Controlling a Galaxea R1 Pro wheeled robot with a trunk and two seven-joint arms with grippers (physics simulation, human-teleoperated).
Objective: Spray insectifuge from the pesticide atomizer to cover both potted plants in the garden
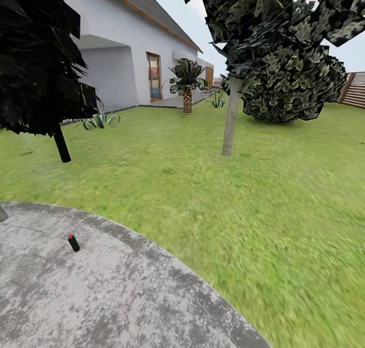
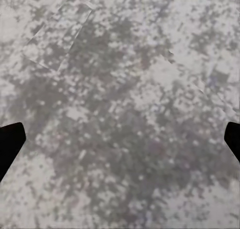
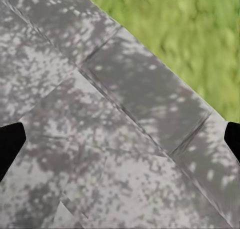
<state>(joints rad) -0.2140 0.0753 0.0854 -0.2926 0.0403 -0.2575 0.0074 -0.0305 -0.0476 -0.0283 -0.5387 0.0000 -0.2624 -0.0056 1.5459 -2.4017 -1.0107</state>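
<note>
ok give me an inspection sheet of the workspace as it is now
surface: round grey patio, mottled stone, bordered by green lawn
job's things: pesticide atomizer tilted on the patio, red top up, untouched; potted plants cannot be picked out for sure
clutter: nothing seen
grippers: left gripper and right gripper each show dark fingertips far apart over the paving, nothing between them
cables: nothing seen
surroundings: white house, small palm, pale-trunked tree, large dark shrub, brown slatted fence
</note>
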